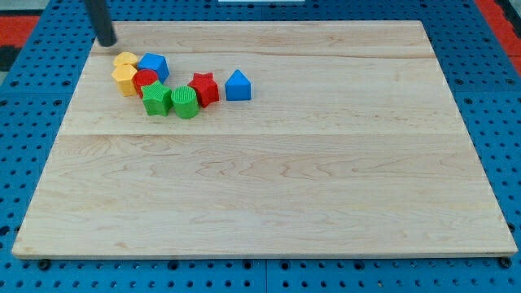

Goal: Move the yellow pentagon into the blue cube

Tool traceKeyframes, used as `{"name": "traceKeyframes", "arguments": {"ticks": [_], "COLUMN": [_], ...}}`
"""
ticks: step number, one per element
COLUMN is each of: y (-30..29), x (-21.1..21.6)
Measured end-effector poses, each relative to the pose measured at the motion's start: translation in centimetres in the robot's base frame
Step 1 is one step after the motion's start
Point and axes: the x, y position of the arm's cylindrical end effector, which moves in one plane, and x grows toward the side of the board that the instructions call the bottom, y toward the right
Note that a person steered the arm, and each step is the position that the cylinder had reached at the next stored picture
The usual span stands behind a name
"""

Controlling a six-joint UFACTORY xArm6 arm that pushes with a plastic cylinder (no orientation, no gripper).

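While the blocks sit bunched at the view's upper left of the wooden board point(269, 187), here is what shows:

Yellow pentagon point(124, 79): a squat, flat-topped yellow block with faceted sides, the leftmost piece of the cluster, lying flat on the board.
Second yellow block point(126, 59): just above the pentagon in the view and touching it; its exact shape is hard to make out.
Blue cube point(154, 65): a blue block with angled faces, at the cluster's top, just to the view's right of the second yellow block and near the pentagon; whether pentagon and cube actually touch I cannot tell.
Red round block point(146, 80): wedged between the pentagon and the green pieces, right below the blue cube.
Green blocks: a green star-like block point(156, 99) and a green cylinder point(185, 103) side by side at the cluster's lower edge.
Red star point(203, 89): to the view's right of the green cylinder, touching it.
Blue triangular block point(237, 85): just right of the red star, a slight gap between them.
My tip point(107, 41): the dark rod comes down from the view's top edge, leaning slightly, its end on the board near the upper left corner, above and left of the yellow blocks, clear of all of them.
Grip: I have no jaws, only the bare rod; it holds nothing and touches no block.
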Motion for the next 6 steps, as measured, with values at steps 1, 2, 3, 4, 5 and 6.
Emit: {"name": "traceKeyframes", "arguments": {"ticks": [1, 2, 3, 4, 5, 6], "y": [-1.1, -1.1, 0.1, 3.8, 7.1, 9.2], "x": [4.1, 7.0, 8.7, 9.6, 9.6, 9.6]}}
